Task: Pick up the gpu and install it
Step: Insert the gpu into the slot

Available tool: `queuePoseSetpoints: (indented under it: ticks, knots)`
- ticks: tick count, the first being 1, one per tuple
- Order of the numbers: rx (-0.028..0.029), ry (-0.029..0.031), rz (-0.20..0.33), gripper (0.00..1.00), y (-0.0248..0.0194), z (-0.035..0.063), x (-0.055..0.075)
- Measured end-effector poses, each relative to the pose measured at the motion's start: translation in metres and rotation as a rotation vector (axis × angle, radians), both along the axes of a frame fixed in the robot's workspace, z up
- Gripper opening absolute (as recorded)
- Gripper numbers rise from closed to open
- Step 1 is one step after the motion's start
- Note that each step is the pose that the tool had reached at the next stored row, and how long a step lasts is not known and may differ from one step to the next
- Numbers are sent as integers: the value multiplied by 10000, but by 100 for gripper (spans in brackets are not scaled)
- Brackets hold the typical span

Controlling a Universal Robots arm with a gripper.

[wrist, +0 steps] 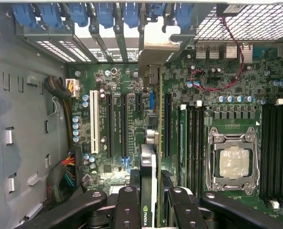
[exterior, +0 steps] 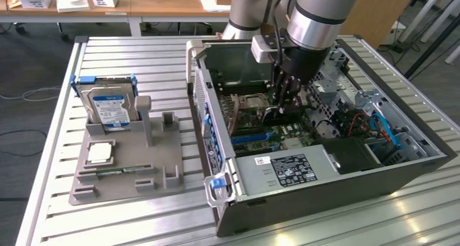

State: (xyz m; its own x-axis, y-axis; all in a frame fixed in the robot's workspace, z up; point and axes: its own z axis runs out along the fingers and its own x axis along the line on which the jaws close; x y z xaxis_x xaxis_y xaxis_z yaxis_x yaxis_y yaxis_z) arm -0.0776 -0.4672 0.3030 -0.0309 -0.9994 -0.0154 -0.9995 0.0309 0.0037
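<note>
My gripper [exterior: 287, 102] reaches down into the open computer case [exterior: 309, 200], shut on the gpu [exterior: 275, 114], a thin dark card held on edge above the motherboard. In the wrist view the gpu [wrist: 149, 164] runs edge-on away from the gripper [wrist: 152, 204], with black fingers [wrist: 128, 205] on both sides of it. Its greyish metal bracket [wrist: 155, 42] sits at the row of blue slot latches on the case's rear wall. The card stands over the long black expansion slots [wrist: 123, 125]; whether it is seated in one I cannot tell.
A processor socket [wrist: 233, 162] and memory slots [wrist: 275, 148] lie beside the card. Power cables [wrist: 67, 179] and a drive cage crowd the case. At the exterior view's left, a grey fixture [exterior: 126, 184] holds a blue-labelled hard drive [exterior: 107, 107], a processor chip [exterior: 98, 153] and a memory stick [exterior: 124, 170].
</note>
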Motion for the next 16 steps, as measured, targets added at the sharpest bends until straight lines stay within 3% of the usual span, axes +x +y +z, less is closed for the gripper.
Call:
queuePoseSetpoints:
  ticks: [16]
  knots:
    - [-2,1,0,27,0,-83,0]
